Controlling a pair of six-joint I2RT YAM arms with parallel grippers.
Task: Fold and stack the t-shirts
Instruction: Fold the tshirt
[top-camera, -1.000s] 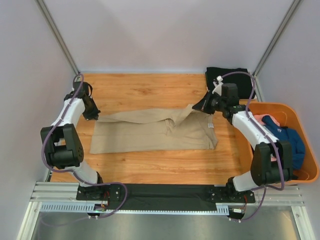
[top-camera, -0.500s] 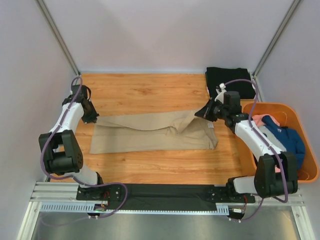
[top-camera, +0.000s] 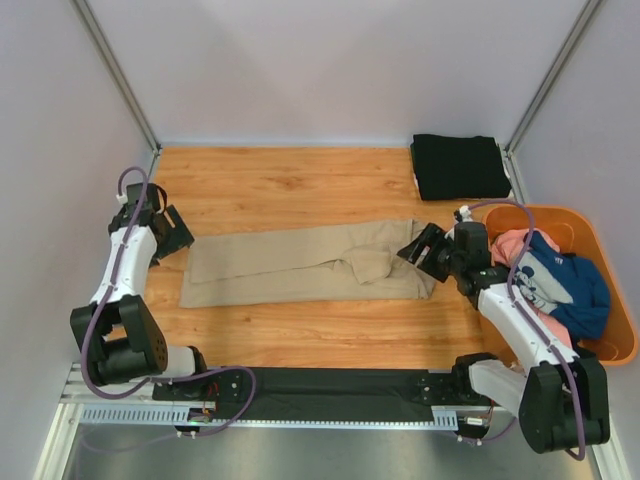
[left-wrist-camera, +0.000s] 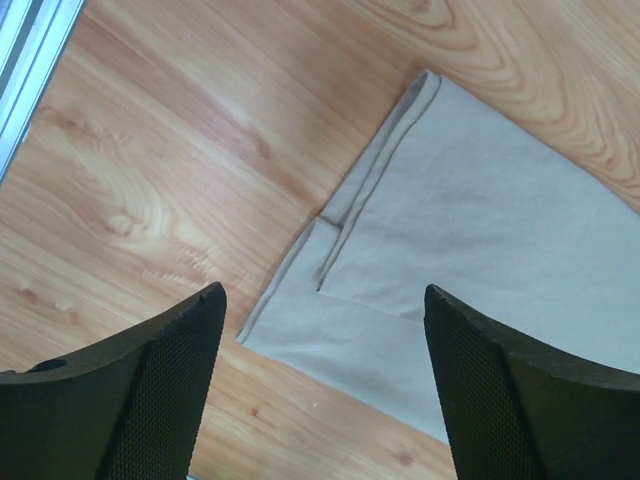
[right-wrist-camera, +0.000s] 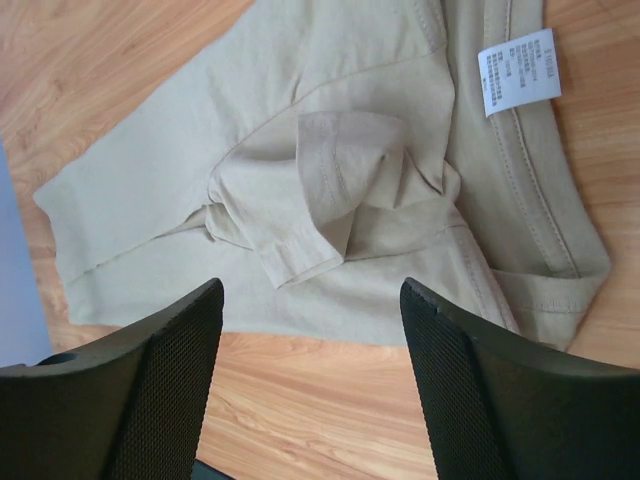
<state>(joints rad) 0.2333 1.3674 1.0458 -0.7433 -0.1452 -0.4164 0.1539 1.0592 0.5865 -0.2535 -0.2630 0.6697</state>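
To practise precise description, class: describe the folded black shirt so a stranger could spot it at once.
Start at the wooden table and go to its far right corner, just beyond the orange tub. There lies the black t-shirt, the only one neatly folded into a square; the tan t-shirt lies stretched long mid-table.

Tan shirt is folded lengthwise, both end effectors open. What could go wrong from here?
The sleeve lies bunched on the tan shirt; the next fold would likely trap a lump. At its left end the layers sit offset, so a grasp there may catch only one.
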